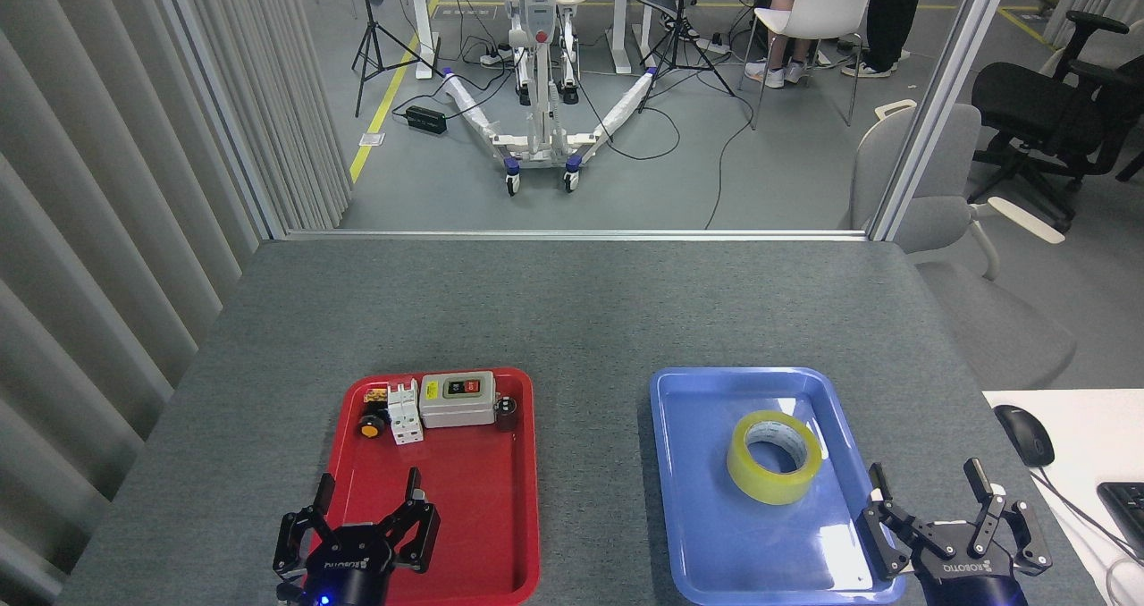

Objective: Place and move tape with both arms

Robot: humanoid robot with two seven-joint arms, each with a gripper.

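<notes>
Over the near end of the red plastic tray [447, 508], the black claw-fingered left gripper [366, 508] hangs spread wide, empty. Up-left of the equally splayed, empty right gripper [929, 499], the yellow translucent tape roll [774, 457] lies flat in the blue plastic tray [706, 499].

Left pincer [366, 499] splayed, right pincer [927, 489] seemingly splayed

The table [572, 311] beyond both trays is bare. In the blue tray [706, 534], open floor surrounds the tape [774, 457] on all sides. In the red tray [465, 517], switch parts [429, 407] crowd the far end; its near half lies open.
</notes>
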